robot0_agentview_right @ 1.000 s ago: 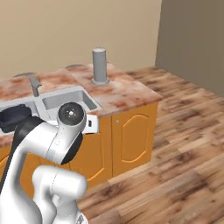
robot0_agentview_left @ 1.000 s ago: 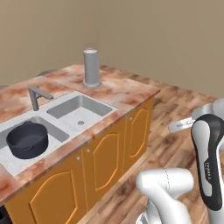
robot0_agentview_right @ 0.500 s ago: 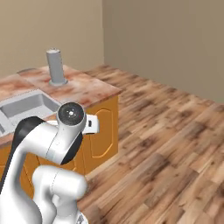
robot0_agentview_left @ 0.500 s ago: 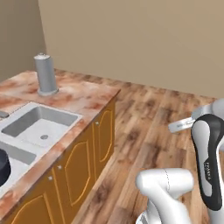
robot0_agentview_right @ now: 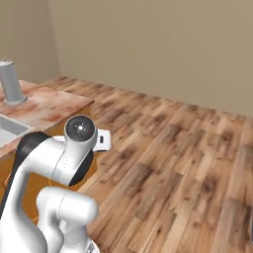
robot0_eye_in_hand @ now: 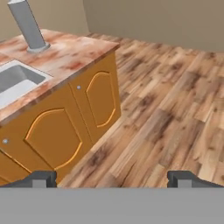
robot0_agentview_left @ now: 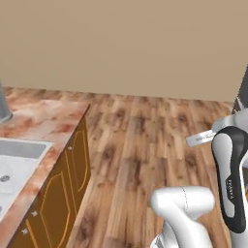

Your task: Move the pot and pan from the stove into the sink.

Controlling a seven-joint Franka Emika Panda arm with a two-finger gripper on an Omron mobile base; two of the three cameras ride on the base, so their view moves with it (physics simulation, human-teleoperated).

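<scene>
The pot, the pan and the stove are out of view. A corner of the light grey sink (robot0_agentview_left: 14, 160) shows at the left edge of the left base view, as a sliver (robot0_agentview_right: 6, 129) in the right base view, and as one basin (robot0_eye_in_hand: 17, 81) in the hand view. My gripper (robot0_eye_in_hand: 113, 178) is open, its two dark fingertips (robot0_eye_in_hand: 41, 178) far apart with nothing between them. It hangs over the wooden floor, off the counter's end and apart from the sink.
The marbled reddish counter (robot0_eye_in_hand: 74, 54) ends at a corner above orange cabinet doors (robot0_eye_in_hand: 57, 135). A tall grey cylinder (robot0_agentview_right: 11, 83) stands on the counter behind the sink. Wooden floor (robot0_agentview_right: 173, 148) stretches to the beige wall (robot0_agentview_left: 126, 43).
The whole picture has swung to the right as the base moved: counter and sink slid off to the left, and the pot seen in a sink basin left the frame. The gripper stays open.
</scene>
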